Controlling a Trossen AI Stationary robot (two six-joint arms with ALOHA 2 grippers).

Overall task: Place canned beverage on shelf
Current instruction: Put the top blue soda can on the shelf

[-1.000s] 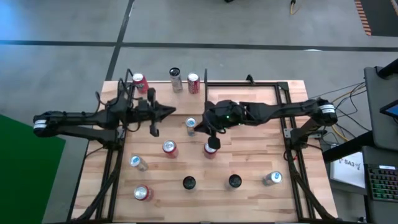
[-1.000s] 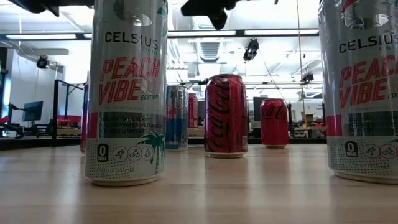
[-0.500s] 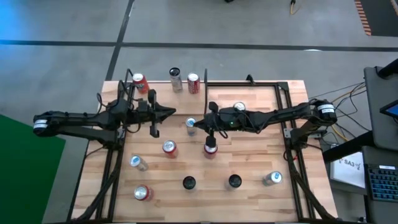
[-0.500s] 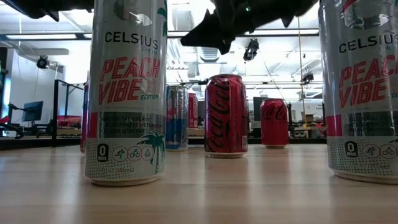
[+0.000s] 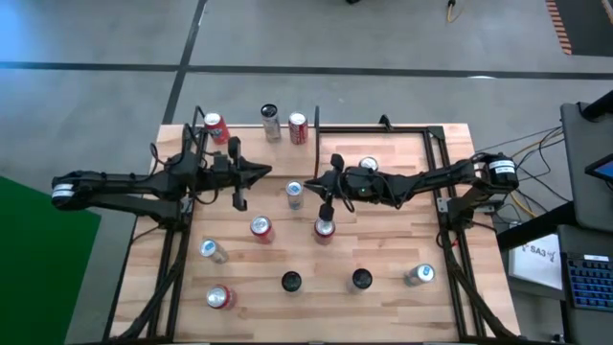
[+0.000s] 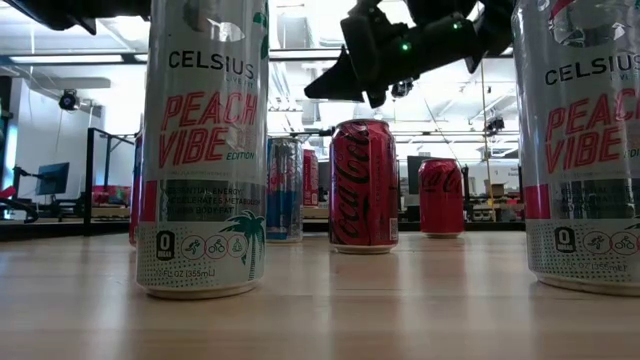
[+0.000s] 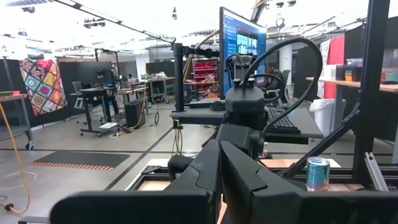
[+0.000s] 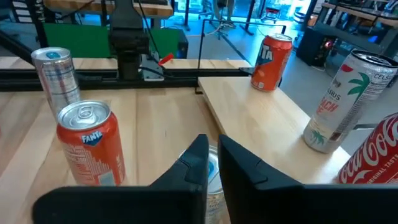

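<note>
The shelf (image 5: 407, 153), a raised light wood board, takes the table's far left; a silver-topped can (image 5: 369, 168) stands upright on the table's far right. My right gripper (image 5: 312, 185) is shut and empty. It hovers level, pointing toward the table's left, just above a silver-blue can (image 5: 295, 192) whose top shows under its fingers (image 8: 211, 177). In the low view it (image 6: 320, 90) hangs above a red Coca-Cola can (image 6: 363, 185). My left gripper (image 5: 262, 172) is shut and empty, raised over the table's left half, pointing right; it also shows in the left wrist view (image 7: 219, 163).
Several cans stand on the table: a Fanta can (image 8: 87, 149), a thin silver can (image 8: 56, 71), and two Celsius cans near the front edge (image 6: 205, 150) (image 6: 585, 140). Three more stand on the shelf at the far left (image 8: 273, 53) (image 8: 339, 106) (image 8: 373, 158).
My right arm has come down and stretched out level, its gripper pointing toward the table's left. This uncovers the silver-topped can on the table's far right. In the low view the gripper has dropped into sight above the Coca-Cola can. No can has moved.
</note>
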